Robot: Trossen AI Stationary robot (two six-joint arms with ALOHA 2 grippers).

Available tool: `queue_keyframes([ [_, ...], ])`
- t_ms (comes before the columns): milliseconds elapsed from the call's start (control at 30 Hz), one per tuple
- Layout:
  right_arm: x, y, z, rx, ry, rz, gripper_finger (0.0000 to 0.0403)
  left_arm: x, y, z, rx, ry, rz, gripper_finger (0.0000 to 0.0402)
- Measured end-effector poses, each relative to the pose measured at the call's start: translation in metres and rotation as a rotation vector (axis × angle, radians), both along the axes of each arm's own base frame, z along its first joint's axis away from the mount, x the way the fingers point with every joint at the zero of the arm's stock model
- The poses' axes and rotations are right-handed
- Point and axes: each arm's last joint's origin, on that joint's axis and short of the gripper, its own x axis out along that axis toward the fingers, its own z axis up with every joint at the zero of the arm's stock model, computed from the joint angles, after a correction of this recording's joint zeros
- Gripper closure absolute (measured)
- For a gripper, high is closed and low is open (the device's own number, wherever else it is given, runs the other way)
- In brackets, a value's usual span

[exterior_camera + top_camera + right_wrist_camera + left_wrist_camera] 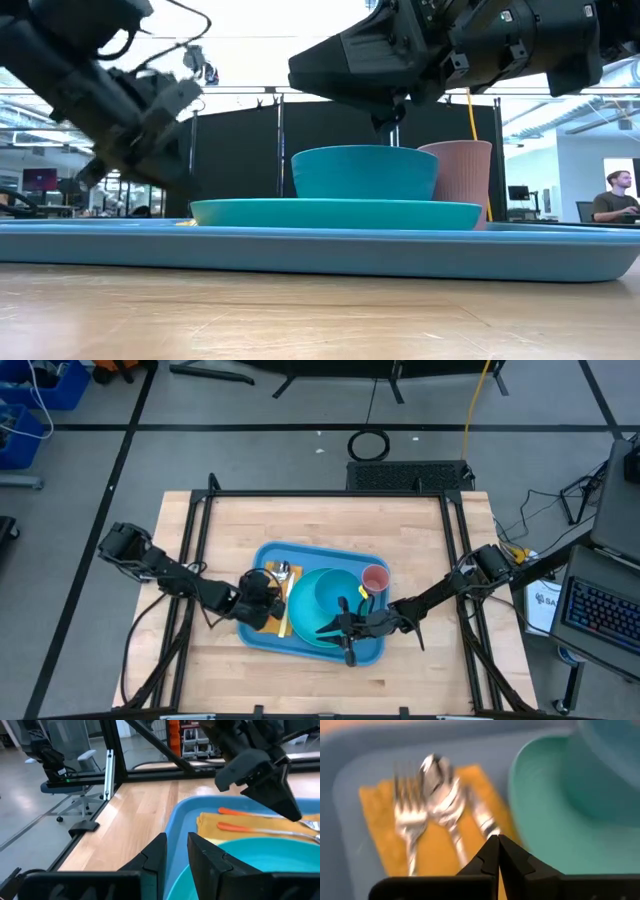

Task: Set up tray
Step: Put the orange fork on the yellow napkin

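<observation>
The tray (268, 632) lies mid-surface and looks nearly set, so this seems the finishing step: the left end effector (498, 851), fingers pressed together and empty, hovers over the cutlery on the napkin (437, 842), while the right end effector (176, 851), narrowly parted and holding nothing, hangs over the plate (312, 628). Next, probably, both arms lift clear without nudging anything. The tray holds the napkin with fork (409, 815) and spoon (440, 787), the plate carrying a bowl (364, 172), and a pink cup (374, 578).

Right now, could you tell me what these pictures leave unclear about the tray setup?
- Cutlery: blurred in the left wrist view; the left gripper hides the handles.
- Bowl and cup contents: hidden by their walls in the low view.
- Tray: partly covered by both arms in the high view.
</observation>
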Motion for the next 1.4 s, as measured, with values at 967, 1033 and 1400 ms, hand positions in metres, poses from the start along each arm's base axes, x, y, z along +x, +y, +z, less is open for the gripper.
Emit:
queue_keyframes([
  [967,0.002,-0.003,0.010,0.012,-0.103,-0.079,0.0332,-0.037,0.002,0.018,0.165,0.230,-0.128,0.0394],
  [1033,0.002,-0.003,0.010,0.012,-0.103,-0.078,0.0332,-0.037,0.002,0.018,0.165,0.233,-0.127,0.0386],
  [1400,0.000,0.002,0.009,0.006,-0.088,-0.065,0.0332,-0.034,0.012,0.016,0.032,0.235,-0.049,0.0384],
])
